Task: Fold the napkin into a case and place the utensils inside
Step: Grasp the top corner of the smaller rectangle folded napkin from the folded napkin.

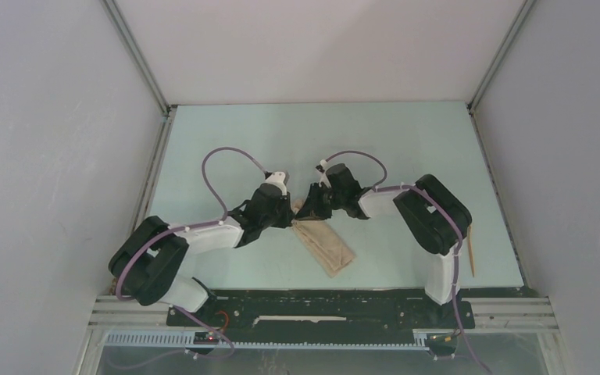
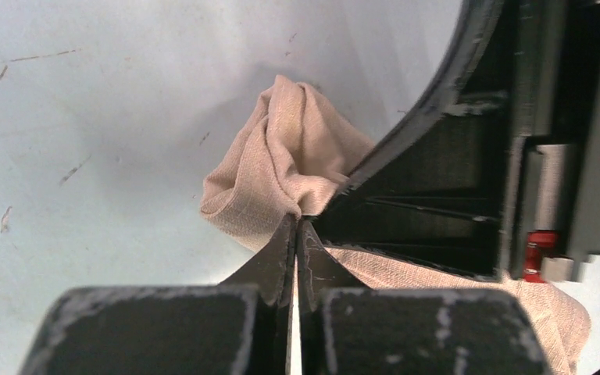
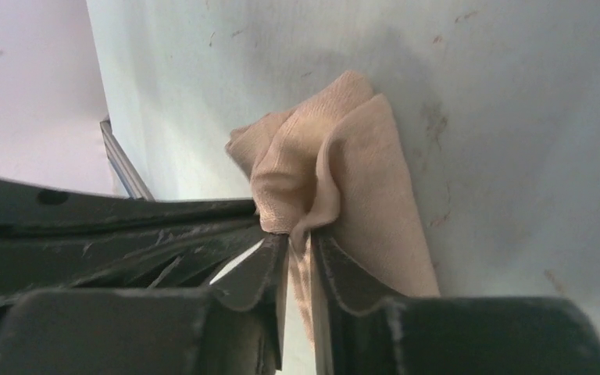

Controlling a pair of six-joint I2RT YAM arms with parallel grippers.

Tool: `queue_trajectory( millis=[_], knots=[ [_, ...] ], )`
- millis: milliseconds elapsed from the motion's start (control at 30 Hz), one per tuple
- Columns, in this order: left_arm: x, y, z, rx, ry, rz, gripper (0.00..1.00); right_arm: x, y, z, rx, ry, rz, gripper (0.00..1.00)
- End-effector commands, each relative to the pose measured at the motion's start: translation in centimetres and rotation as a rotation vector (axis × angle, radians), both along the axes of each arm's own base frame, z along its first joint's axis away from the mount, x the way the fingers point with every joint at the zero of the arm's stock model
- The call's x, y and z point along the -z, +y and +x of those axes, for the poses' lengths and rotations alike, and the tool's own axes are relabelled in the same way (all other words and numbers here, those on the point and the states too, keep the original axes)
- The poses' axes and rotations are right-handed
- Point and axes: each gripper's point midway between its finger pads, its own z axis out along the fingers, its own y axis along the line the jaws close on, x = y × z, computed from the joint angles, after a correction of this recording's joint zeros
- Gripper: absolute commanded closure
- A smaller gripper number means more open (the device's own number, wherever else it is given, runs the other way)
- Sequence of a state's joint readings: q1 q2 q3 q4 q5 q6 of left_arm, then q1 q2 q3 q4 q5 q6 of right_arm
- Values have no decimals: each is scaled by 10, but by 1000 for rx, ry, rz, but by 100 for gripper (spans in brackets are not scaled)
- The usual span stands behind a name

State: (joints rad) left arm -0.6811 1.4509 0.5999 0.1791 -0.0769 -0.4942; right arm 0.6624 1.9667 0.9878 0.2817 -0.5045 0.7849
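From above, we see the napkin [image 1: 326, 248] lying as a narrow folded strip on the pale blue-green table [image 1: 226, 141], its far end bunched up where the left gripper [image 1: 292, 212] and the right gripper [image 1: 311, 205] meet. One thin orange-brown utensil [image 1: 471, 250] lies well to the right of the napkin, beyond the right arm [image 1: 430, 211], a detail neither wrist camera shows. The left wrist camera gives what the overhead view cannot: the left gripper clamped tight on a crumpled peak of the napkin, cloth caught at its tips. Just right of that peak is the other gripper's dark ribbed body, with a small red part [image 2: 541, 250]. The right wrist camera shows the right gripper at the same bunched end, its jaws a narrow slit apart with a fold of the napkin standing in the gap; we cannot tell whether they pinch it. Up close the napkin is a soft beige-tan weave, plain, gathered in rounded pleats. The fingers [image 3: 344, 273] are matte black, scuffed grey at the edges, tapering to wedge tips. The table around the napkin is flecked with small brown scratches. Purple cables [image 1: 219, 164] loop beyond the napkin's bunched end.
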Motion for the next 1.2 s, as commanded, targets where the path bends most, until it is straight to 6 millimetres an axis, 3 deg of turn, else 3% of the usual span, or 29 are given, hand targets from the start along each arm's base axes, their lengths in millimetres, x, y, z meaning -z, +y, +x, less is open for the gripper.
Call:
queue_trajectory(
  millis=[0,267,533,700,833,967,1167],
  knots=[
    [-19,2,9,-39,-62,-52,100,-42,0,-3,-50,-96,56,73],
    [-15,4,6,-38,-53,-57,100,-54,-2,0,-47,-125,68,57],
    [-18,2,6,-28,-57,-64,100,-41,2,8,-42,-123,38,57],
    [-20,0,5,-21,-61,-76,100,-34,6,14,-37,-131,17,70],
    [-20,2,7,-36,-67,-73,100,-29,9,15,-37,-134,7,100],
    [-27,6,11,-72,-93,-86,100,-21,12,3,-60,-87,15,100],
    [-29,5,14,-83,-103,-109,100,-15,36,-6,-82,-83,110,100]
  ],
)
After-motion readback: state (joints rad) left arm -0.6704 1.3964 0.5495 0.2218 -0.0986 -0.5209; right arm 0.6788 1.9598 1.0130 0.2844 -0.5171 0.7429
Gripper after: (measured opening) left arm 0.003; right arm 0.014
